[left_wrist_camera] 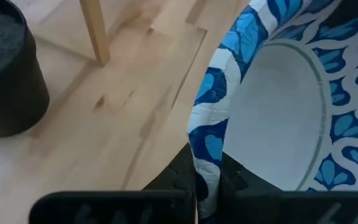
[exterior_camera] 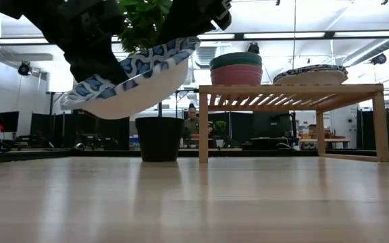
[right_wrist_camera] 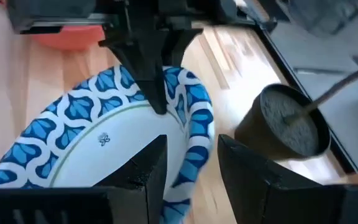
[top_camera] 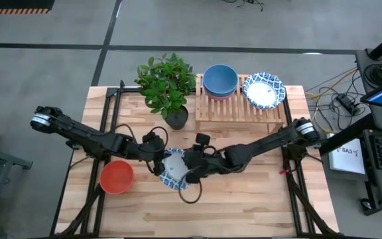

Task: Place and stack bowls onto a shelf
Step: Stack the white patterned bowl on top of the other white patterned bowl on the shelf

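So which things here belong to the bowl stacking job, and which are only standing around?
Belong to the job:
- white bowl with blue-patterned rim, held off the table, left tool shut on its rim, right tool open around its rim
- plain red bowl on the table
- stacked bowls on the shelf
- patterned bowl on the shelf
- light wooden slatted shelf

Only standing around:
- green plant in dark pot

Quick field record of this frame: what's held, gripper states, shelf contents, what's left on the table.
held: patterned bowl, lifted off the table, tilted
left gripper: shut on the patterned bowl's rim
right gripper: open, fingers astride the opposite rim, not clamped
shelf: stack with blue bowl on top, pink and dark green edges showing under it in the low view; second patterned bowl beside it
still on table: red bowl
other: plant pot beside the shelf
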Robot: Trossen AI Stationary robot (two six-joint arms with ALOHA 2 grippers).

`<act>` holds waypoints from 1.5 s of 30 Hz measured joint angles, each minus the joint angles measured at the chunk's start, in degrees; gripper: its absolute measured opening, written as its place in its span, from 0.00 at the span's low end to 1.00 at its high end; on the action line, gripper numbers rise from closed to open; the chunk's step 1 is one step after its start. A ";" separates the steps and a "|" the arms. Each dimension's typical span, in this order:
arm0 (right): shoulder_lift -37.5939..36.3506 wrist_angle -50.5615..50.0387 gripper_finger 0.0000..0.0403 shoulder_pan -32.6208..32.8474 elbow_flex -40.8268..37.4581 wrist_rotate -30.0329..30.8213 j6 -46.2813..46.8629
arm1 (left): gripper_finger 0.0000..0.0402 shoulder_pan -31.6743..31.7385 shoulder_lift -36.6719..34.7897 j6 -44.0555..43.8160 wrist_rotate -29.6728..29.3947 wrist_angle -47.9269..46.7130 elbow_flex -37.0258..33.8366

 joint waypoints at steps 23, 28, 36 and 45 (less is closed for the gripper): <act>1.86 -7.47 0.03 -1.49 4.11 -2.11 3.51 | 0.04 -0.26 0.01 3.52 1.29 3.59 0.00; 1.64 -7.61 0.03 -1.68 4.11 -3.11 3.37 | 0.15 -0.37 -1.15 5.11 1.86 3.64 0.00; 0.66 -12.54 0.03 -2.02 4.11 -3.67 3.35 | 0.40 -0.39 -5.99 7.74 1.91 3.96 0.02; -10.77 -29.30 0.03 -5.59 6.73 -12.32 3.37 | 0.47 -0.48 -16.62 13.12 1.79 3.30 0.02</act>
